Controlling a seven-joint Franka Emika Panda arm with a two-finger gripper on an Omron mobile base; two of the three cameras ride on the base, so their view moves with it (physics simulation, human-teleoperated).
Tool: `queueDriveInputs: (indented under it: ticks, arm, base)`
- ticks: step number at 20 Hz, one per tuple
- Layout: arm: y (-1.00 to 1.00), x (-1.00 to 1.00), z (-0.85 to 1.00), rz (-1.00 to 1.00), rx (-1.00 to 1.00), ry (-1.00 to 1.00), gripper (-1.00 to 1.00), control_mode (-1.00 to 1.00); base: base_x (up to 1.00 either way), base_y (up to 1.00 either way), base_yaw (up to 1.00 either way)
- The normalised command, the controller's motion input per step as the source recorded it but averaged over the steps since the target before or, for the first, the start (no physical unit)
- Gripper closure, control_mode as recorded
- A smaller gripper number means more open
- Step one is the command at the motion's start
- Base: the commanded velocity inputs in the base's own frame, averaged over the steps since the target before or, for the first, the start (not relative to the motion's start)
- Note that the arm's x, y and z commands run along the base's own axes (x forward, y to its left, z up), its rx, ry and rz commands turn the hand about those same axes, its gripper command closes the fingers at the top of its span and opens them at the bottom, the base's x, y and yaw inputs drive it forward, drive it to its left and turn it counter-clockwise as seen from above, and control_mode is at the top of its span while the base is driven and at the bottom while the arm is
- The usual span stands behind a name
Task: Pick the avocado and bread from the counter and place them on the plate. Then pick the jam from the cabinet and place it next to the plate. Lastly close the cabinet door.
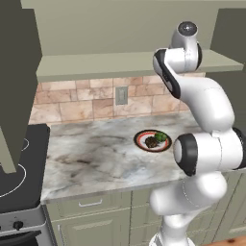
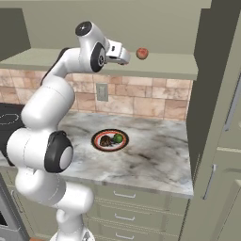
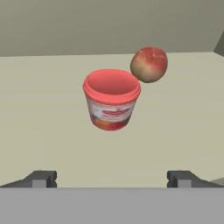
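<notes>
You are looking at the grey-white marbled stone counter (image 1: 91,153), where the round plate with the red-orange and black rim (image 1: 142,136) is lying flat toward its right half. The plate is holding two things side by side: the dark brown lumpy bread (image 1: 152,142) on the left and the glossy green avocado (image 1: 161,137) touching it on the right.

Above, you are seeing the two-finger gripper (image 3: 112,177) raised to the long shelf of the beige-olive wall cabinet (image 2: 160,63), its fingers spread wide apart and clamping nothing. Just beyond them the small squat red jam jar (image 3: 111,101) is standing upright on the shelf, its pinkish lid on top and its axis vertical, centred between the fingertips. A reddish apple-like ball (image 3: 149,64) is sitting just right of the jar and farther back.
</notes>
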Motion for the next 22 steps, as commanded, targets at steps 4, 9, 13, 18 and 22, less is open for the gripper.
queueDriveInputs:
  ticks: [4,9,13,18,22]
  arm:
    - [-0.05,0.16,-0.02,0.00,0.00,0.00,-1.00,-1.00]
    - [-0.10,0.18,0.00,0.00,0.00,0.00,-1.00,-1.00]
    - [-0.10,0.21,0.00,0.00,0.00,0.00,-1.00,-1.00]
    - [-0.01,0.19,0.00,0.00,0.00,0.00,-1.00,-1.00]
    - [0.00,0.22,0.00,0.00,0.00,0.00,-1.00,-1.00]
  base:
    - [0.00,0.00,0.00]
    - [0.00,0.00,0.00]
    - [0.00,0.00,0.00]
    - [0.00,0.00,0.00]
    - [0.00,0.00,0.00]
